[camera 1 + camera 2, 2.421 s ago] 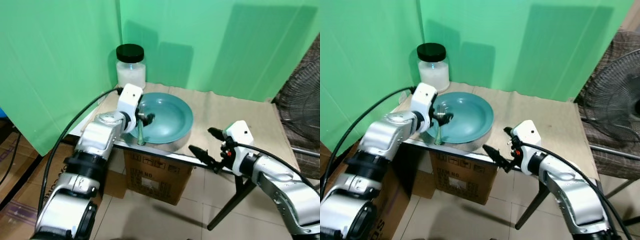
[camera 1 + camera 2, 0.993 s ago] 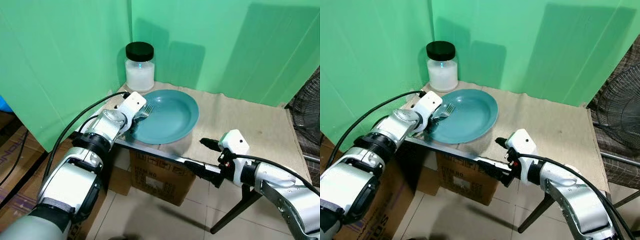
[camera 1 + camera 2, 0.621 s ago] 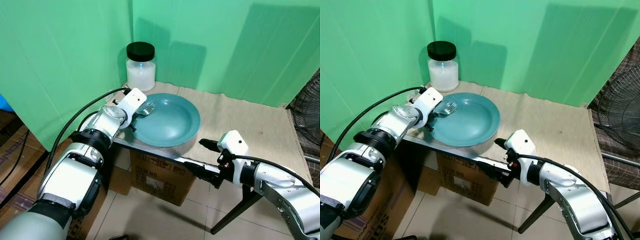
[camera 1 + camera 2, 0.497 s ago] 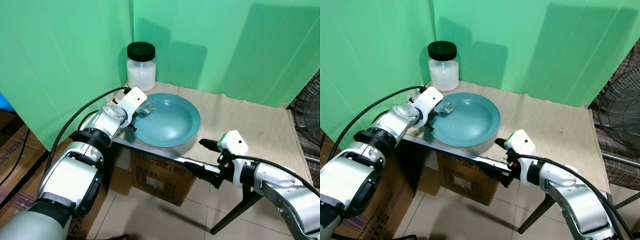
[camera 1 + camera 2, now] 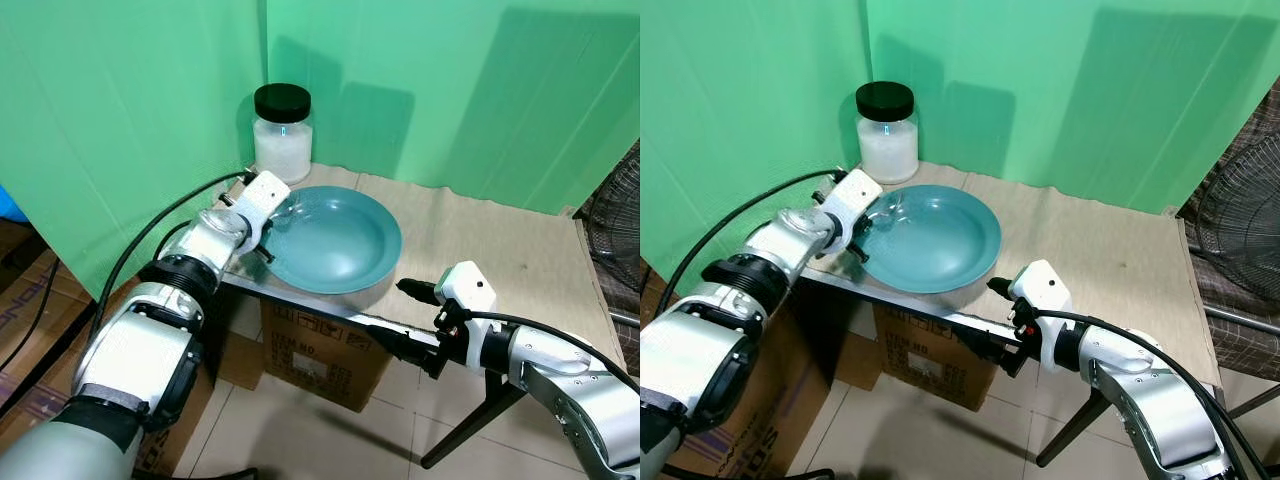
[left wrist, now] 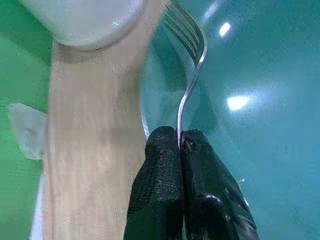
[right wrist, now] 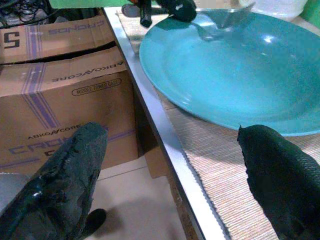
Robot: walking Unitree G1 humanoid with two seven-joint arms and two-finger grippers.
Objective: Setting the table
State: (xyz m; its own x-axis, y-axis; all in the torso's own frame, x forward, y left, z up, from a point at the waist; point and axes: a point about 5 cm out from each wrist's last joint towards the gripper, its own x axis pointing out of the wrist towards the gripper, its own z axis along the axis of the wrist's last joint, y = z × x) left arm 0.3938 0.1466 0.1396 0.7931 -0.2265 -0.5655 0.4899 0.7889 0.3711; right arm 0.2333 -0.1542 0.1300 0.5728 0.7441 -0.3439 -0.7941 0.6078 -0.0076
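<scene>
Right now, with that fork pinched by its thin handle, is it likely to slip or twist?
Probably a little. The left tool grips the fork only by its thin handle, so the long tines could swing. Its shiny metal looks smooth, so it may slide between the pads. It seems stiff and light, and should not bend over the teal plate.

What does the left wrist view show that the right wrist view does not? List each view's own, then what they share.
Left wrist view alone: the left gripper shut on the fork handle seen close up, the tines reaching toward the base of the white jar.

Right wrist view alone: the right gripper with its fingers spread wide above the table edge, and the cardboard box under the table.

Both: the teal plate, the fork over its rim, and the woven mat beneath.
</scene>
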